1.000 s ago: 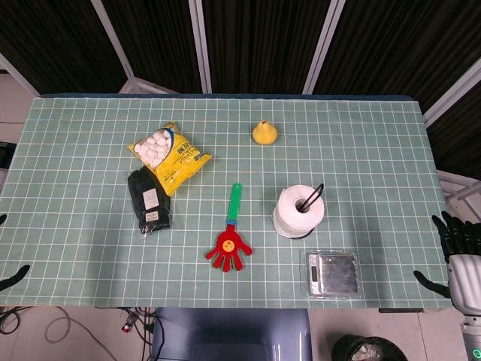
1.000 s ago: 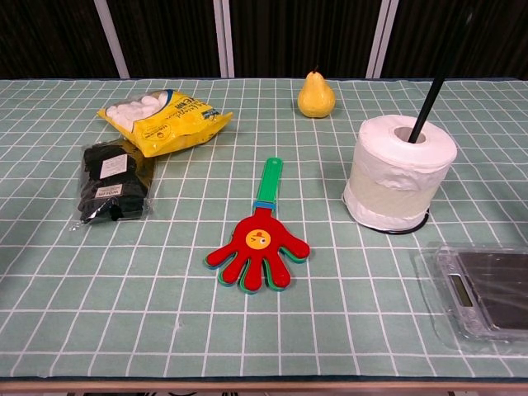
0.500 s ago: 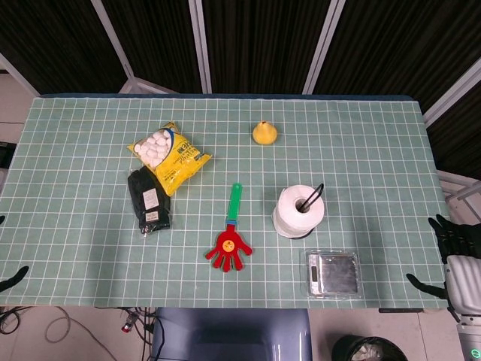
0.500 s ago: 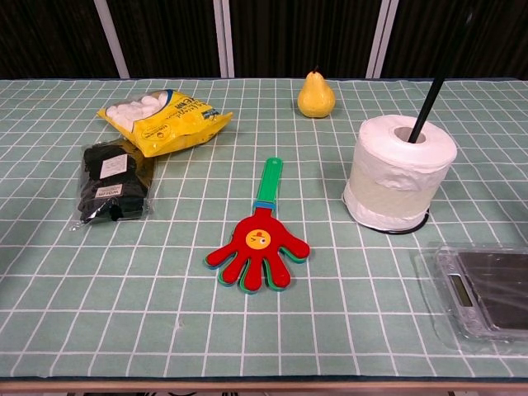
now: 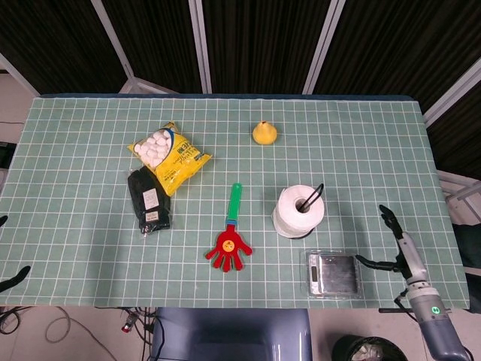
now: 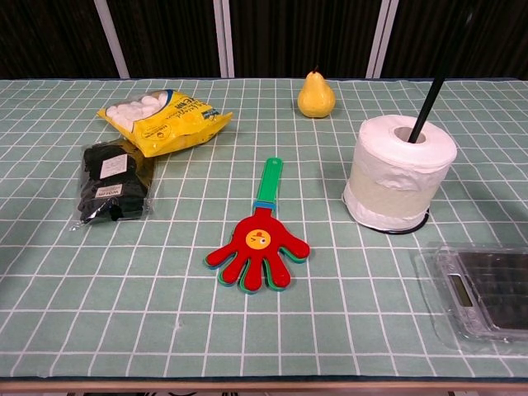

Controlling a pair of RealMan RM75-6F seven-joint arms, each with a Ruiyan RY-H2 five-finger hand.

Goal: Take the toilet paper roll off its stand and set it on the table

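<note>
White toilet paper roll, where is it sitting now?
The white toilet paper roll is on its black stand, right of centre in the head view, between the red hand-shaped clapper and the clear-packed scale.

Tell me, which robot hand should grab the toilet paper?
The right hand. It is over the table's right side, empty with fingers apart, fairly near the toilet paper roll on its stand. The left hand only peeks in at the far left edge.

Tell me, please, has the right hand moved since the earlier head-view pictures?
Yes. The right hand has come in from beyond the table's right edge and now hangs over the table, nearer the packaged scale and the toilet paper roll.
</note>
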